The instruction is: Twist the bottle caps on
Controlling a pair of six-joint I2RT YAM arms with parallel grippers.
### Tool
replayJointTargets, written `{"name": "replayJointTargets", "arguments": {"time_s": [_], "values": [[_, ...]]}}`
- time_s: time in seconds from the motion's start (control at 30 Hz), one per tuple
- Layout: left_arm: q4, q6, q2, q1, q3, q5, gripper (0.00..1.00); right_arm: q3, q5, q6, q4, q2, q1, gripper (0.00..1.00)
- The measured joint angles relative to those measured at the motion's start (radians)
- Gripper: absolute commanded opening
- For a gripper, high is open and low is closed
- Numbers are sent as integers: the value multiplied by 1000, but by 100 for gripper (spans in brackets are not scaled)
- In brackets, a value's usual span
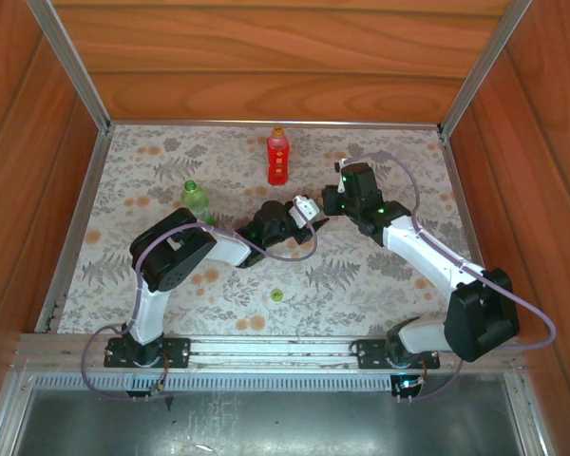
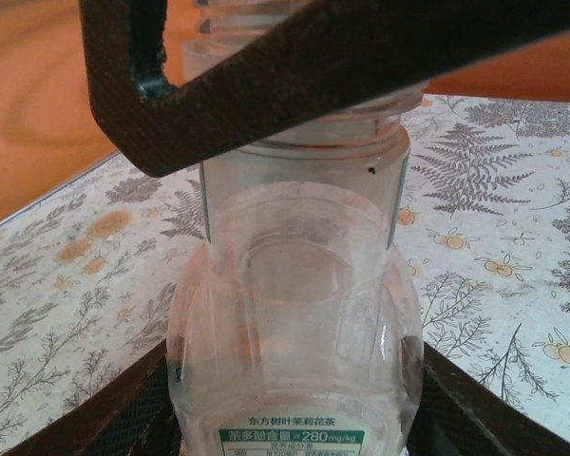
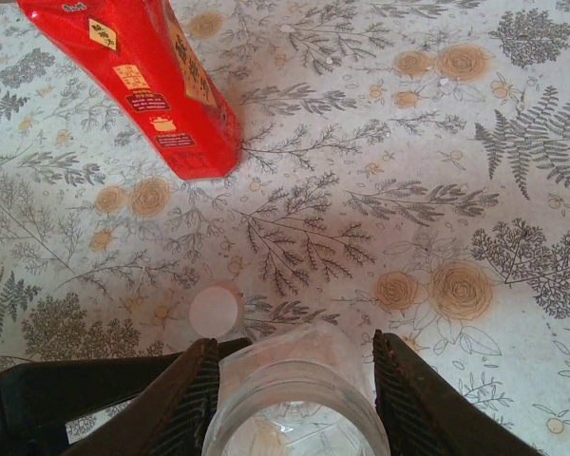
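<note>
My left gripper (image 1: 294, 217) (image 2: 294, 418) is shut on the body of the clear bottle (image 2: 294, 313) (image 1: 306, 205), held over the table's middle. My right gripper (image 1: 334, 201) (image 3: 299, 380) is shut on the bottle's top, its fingers (image 3: 195, 399) either side of the bottle's open mouth (image 3: 299, 418). One right finger (image 2: 294, 76) crosses the neck in the left wrist view. The white cap (image 3: 215, 311) lies on the cloth below. The yellow-green cap (image 1: 276, 295) lies near the front. The red bottle (image 1: 277, 160) (image 3: 142, 85) wears the orange cap (image 1: 278, 132). The green bottle (image 1: 196, 198) stands at the left.
A flower-print tablecloth (image 1: 380, 285) covers the table, which is boxed in by wooden walls (image 1: 266, 66) at the back and sides. A metal rail (image 1: 266, 347) with the arm bases runs along the near edge.
</note>
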Motion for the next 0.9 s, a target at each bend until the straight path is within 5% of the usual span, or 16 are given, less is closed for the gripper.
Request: {"name": "replayJointTargets", "arguments": {"time_s": [0.3, 0.63, 0.9], "values": [[70, -50, -10, 11, -43, 45, 51, -9, -7, -15, 3, -30, -2, 75], [171, -101, -122, 67, -302, 114, 51, -146, -183, -147, 65, -316, 35, 83], [250, -165, -289, 113, -516, 193, 51, -159, -209, -267, 64, -283, 207, 82]]}}
